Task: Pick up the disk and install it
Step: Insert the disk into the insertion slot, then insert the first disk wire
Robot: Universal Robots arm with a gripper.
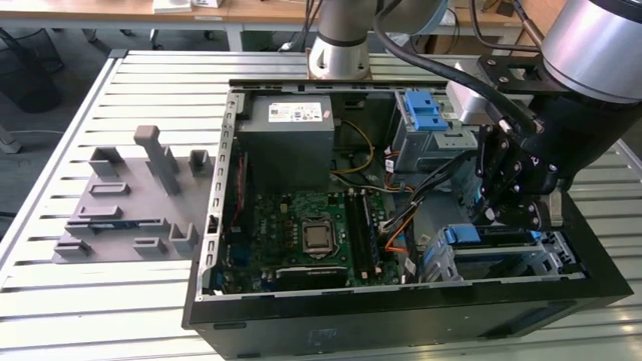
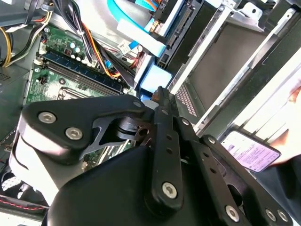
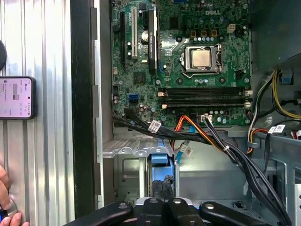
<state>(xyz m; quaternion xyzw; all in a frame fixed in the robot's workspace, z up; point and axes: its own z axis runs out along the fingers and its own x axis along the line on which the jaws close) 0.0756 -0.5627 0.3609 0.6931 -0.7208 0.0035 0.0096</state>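
Note:
The disk [image 1: 471, 235] lies in the metal drive cage [image 1: 546, 259] at the open computer case's corner, on the exterior view's right. Its blue carrier edge faces the motherboard. My gripper [image 1: 507, 224] hangs right over that cage, its tips just above the disk's blue edge. In the second wrist view the gripper [image 2: 160, 94] has its fingers pressed together, with the tip next to the blue edge of the disk [image 2: 155, 77]. In the first wrist view the gripper [image 3: 162, 203] sits above the disk's blue strip [image 3: 159, 160] inside the cage. Whether the tips touch the disk is hidden.
The case holds a green motherboard [image 1: 311, 226], a grey power-supply box [image 1: 291, 131], a blue latch [image 1: 422, 113] on the upper bay, and loose cables [image 3: 211, 139] beside the cage. A grey fixture plate [image 1: 125, 203] lies on the slatted table. A phone [image 3: 16, 98] and a hand [image 3: 4, 188] are outside the case.

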